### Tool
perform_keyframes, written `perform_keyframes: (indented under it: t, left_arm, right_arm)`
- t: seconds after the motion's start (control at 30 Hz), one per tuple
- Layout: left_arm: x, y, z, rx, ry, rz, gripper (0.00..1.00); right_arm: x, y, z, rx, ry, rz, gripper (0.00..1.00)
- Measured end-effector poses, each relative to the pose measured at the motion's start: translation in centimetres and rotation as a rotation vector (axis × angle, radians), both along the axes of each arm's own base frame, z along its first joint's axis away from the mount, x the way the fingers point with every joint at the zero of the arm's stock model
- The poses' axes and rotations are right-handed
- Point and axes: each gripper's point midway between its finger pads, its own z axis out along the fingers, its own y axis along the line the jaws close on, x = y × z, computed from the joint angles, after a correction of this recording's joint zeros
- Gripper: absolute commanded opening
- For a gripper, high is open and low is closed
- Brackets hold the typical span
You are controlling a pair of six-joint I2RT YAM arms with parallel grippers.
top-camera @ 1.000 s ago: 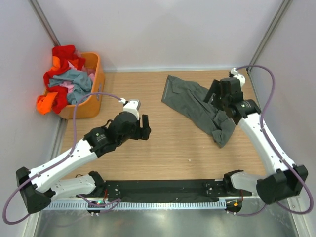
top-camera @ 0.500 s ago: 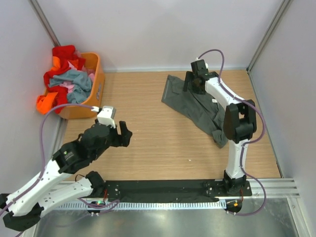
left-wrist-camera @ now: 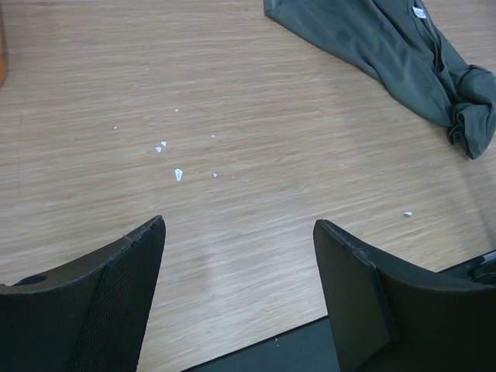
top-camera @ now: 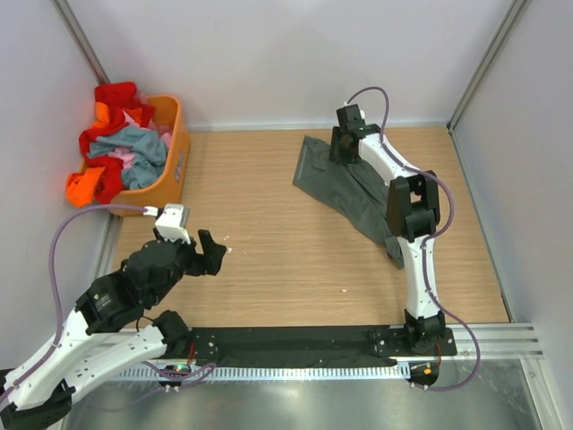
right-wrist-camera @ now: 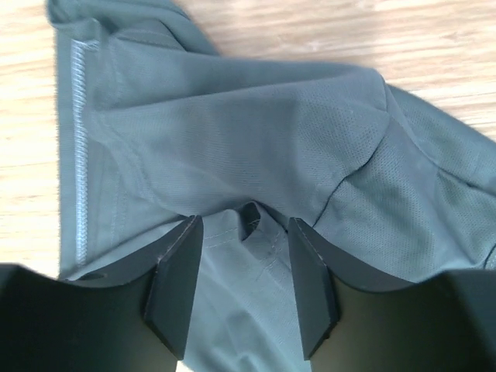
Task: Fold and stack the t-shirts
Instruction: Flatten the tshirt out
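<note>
A dark grey t-shirt point(top-camera: 358, 190) lies crumpled on the wooden table at the far right. It also shows in the left wrist view point(left-wrist-camera: 387, 46). My right gripper point(top-camera: 343, 152) is at the shirt's far left part, open. In the right wrist view the gripper point(right-wrist-camera: 244, 232) straddles a raised fold of the grey cloth point(right-wrist-camera: 232, 132), with the jaws apart. My left gripper point(top-camera: 211, 254) is open and empty over bare wood at the near left, and its wrist view point(left-wrist-camera: 240, 232) shows the same. Red point(top-camera: 116, 97), blue-grey point(top-camera: 134, 143), pink point(top-camera: 121, 163) and orange point(top-camera: 81, 188) t-shirts are heaped at the far left.
The heaped shirts sit in an orange plastic basket point(top-camera: 175, 161) at the far left corner, some hanging over its left side. Small white crumbs point(left-wrist-camera: 177, 173) lie on the wood. Grey walls enclose the table on three sides. A black rail point(top-camera: 295, 345) runs along the near edge.
My right gripper has swung left and farther away, from the shirt's right side to its far left part. My left arm has drawn back toward the near left.
</note>
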Motion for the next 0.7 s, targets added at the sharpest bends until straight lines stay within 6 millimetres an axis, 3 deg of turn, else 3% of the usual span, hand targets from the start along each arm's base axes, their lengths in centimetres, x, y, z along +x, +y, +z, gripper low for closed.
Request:
perform_keyframes:
  t: [0.13,0.2,0.27,0.4,0.57,0.63,0.7]
  left_arm:
    - [0.1,-0.1,-0.3,0.011,0.008,0.0,0.78]
    - [0.1,-0.1,-0.4,0.014,0.01,0.0,0.78]
    - [0.1,-0.1,-0.4,0.015,0.011,0.0,0.78]
    - [0.1,-0.1,-0.5,0.017,0.011,0.002,0.78]
    - [0.2,-0.1,-0.6,0.021,0.013,0.003,0.77]
    - [0.2,-0.1,-0.6,0.022,0.014,0.003,0.77]
    - [0.2,-0.1,-0.6,0.023,0.014,0.004,0.77]
  right_arm:
    - [-0.2,-0.1,-1.2,-0.014,0.025,0.003,0.49]
    - [-0.2,-0.2,-1.6,-0.019,0.032,0.006,0.39]
    - [-0.3,-0.2,-2.0,-0.024,0.039,0.008,0.21]
    - [-0.4,-0.3,-2.3,-0.026,0.046,0.006,0.01]
    - [-1.0,0.0,-2.1,-0.055,0.059,0.015,0.01]
    - [-1.9,0.7,-1.2,-0.073,0.065,0.031,0.01]
    - [-3.1,2.3,0.9,-0.086,0.051,0.063,0.01]
